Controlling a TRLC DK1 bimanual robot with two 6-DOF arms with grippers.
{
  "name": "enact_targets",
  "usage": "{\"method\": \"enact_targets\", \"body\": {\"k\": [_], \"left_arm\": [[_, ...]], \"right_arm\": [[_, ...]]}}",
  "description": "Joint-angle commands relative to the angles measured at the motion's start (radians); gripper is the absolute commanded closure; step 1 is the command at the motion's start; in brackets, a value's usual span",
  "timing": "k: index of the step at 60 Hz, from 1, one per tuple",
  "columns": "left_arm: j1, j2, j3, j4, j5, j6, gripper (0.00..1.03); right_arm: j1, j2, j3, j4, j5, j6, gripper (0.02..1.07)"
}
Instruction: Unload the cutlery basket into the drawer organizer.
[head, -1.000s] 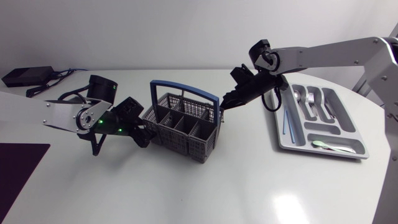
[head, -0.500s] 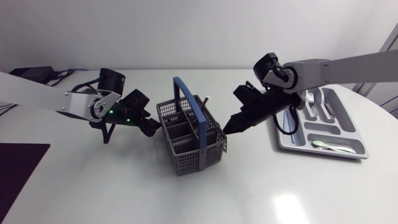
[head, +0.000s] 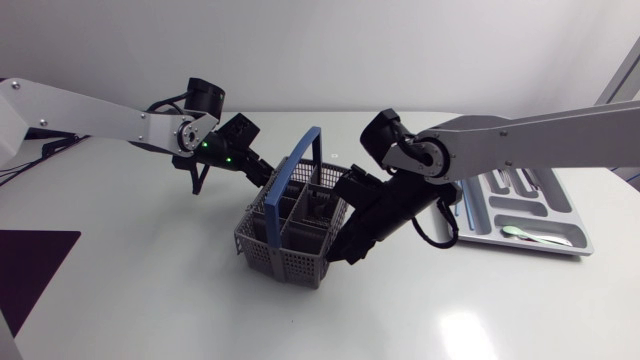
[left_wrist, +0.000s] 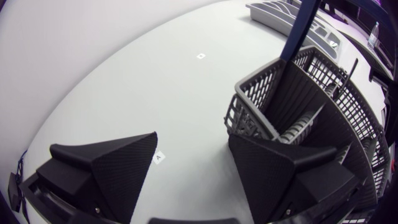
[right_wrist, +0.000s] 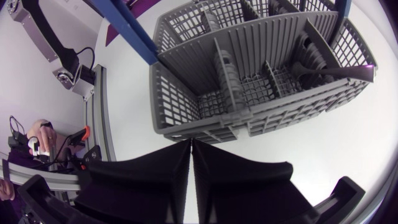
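On the white counter (head: 150, 310) the cutlery basket (head: 285, 250) stands well apart from the drawer organizer (head: 540, 246). The left arm's (head: 100, 112) jaws are spread at its corner; the right arm's (head: 530, 135) jaws are pressed together beside it.

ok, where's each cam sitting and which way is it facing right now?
Head: fixed overhead, looking down; left arm and right arm flank the basket; organizer at the right.
Left wrist: on the left arm's last link, facing the basket past the open left end effector.
Right wrist: on the right arm's last link, looking into the basket over the shut right end effector.
Shared: all three show the basket.
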Motion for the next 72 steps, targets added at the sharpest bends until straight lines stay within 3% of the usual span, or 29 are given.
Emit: {"method": "enact_targets", "body": {"k": [1,3,10,15,23,52,72], "left_arm": [[0.036,0.012,0.024,-0.026,0.001,-0.015,0.23],[0.05,0.0,0.012,-0.029,0.002,-0.014,0.23],[0.085,-0.102,-0.088,-0.032,0.013,0.015,0.23],[0.091,-0.198,-0.185,-0.032,0.028,0.052,0.23],[0.085,-0.387,-0.355,-0.037,0.033,0.117,0.23],[0.025,-0.794,-0.587,-0.206,0.094,0.163,0.23],[-0.037,-0.91,-0.613,-0.259,0.093,0.117,0.23]], "right_arm": [[-0.038,-0.061,-0.04,0.001,0.012,-0.023,0.97],[-0.056,-0.078,-0.05,0.008,0.015,-0.029,0.93],[-0.145,-0.12,-0.063,0.031,0.038,-0.062,0.64],[-0.208,-0.115,-0.043,0.035,0.038,-0.094,0.49],[-0.265,-0.081,0.001,0.067,0.035,-0.106,0.37],[-0.222,0.052,0.208,0.127,0.058,-0.037,0.38],[-0.171,0.12,0.262,0.118,0.114,-0.014,0.82]]}}
